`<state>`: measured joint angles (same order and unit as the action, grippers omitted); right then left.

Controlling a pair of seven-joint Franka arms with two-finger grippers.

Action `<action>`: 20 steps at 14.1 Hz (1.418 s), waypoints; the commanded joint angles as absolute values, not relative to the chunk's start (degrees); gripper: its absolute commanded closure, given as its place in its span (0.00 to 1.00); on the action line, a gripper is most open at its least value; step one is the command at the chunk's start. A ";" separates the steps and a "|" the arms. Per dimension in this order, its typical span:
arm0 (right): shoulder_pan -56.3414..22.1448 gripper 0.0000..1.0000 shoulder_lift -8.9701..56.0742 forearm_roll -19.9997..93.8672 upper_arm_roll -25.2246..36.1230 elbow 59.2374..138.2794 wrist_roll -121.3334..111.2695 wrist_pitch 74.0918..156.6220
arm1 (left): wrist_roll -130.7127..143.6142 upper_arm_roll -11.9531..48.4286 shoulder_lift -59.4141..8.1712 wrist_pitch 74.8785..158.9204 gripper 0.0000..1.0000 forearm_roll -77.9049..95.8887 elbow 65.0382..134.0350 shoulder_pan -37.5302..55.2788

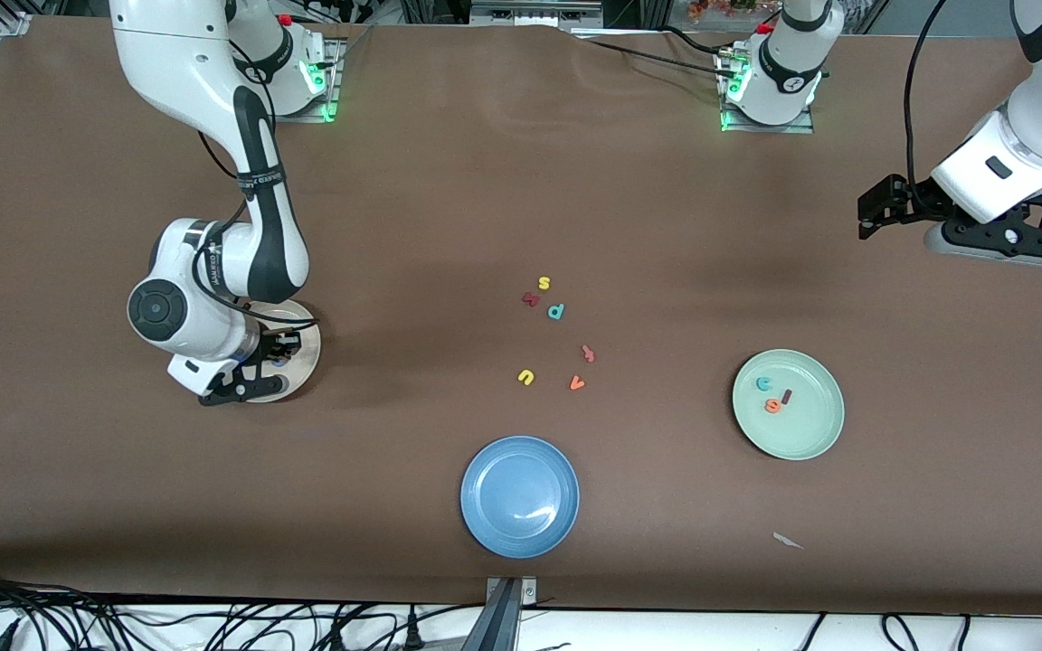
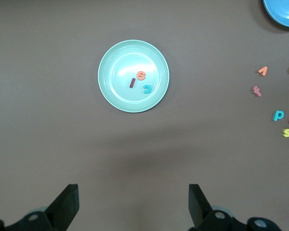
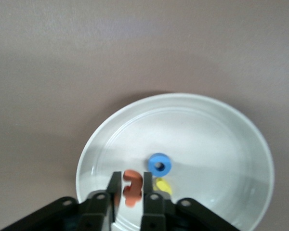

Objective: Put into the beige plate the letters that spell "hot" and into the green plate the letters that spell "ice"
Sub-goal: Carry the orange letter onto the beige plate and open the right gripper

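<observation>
Orange t sitting between the fingertips of the right hand, low over the beige plate; the fingers are parted only a sliver on either side of it, so I am reading this as a release just starting, though whether the letter is yet resting on the plate I cannot tell. Its long axis is running along the line of the fingers, hooked end pointing away from the wrist. Blue o lying flat just past the fingertips, yellow h right beside one finger, partly hidden, so its heading is unclear. Judgement: "hot" is all but finished, needing only a clean let-go and lift. Green plate is holding teal c, orange e and dark red i, the bar of the i tilted slightly; "ice" looks done. Left hand waiting high over bare worktop, toward the left arm's end, fingers spread wide, carrying nothing. Spare letters lying loose between the plates near the blue plate.
</observation>
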<state>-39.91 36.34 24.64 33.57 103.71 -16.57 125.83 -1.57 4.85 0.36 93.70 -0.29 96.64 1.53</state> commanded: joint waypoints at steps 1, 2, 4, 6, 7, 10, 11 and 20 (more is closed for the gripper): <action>-40.34 0.00 34.10 26.63 33.66 105.56 -17.23 125.16 | -2.37 4.66 -0.35 91.93 0.00 -1.41 94.92 1.85; -40.34 0.00 34.10 26.63 33.75 104.86 -17.40 124.98 | -2.37 4.66 -0.35 91.85 0.00 -1.41 94.92 1.85; -39.91 0.00 34.10 26.63 33.75 103.89 -17.67 124.81 | -2.37 4.66 -0.35 91.76 0.00 -1.41 94.92 1.85; -39.64 0.00 34.10 26.63 33.75 101.88 -17.58 122.97 | -3.16 4.66 -0.35 91.84 0.00 -1.67 94.83 1.93; -39.64 0.00 34.10 26.63 33.75 100.39 -17.40 120.96 | -3.16 4.66 -0.35 91.76 0.00 -1.58 94.83 1.93; -39.81 0.00 34.01 26.54 34.98 97.04 -13.73 114.81 | -2.72 4.66 -0.35 91.76 0.00 -1.49 94.83 1.93; -39.90 0.00 34.01 26.54 35.07 96.07 -12.23 113.31 | -2.81 4.66 -0.35 91.76 0.00 -1.49 94.83 1.93; -42.21 0.00 30.61 19.53 35.53 91.76 -2.30 104.68 | -2.55 4.66 -0.35 91.76 0.00 -1.41 94.83 1.93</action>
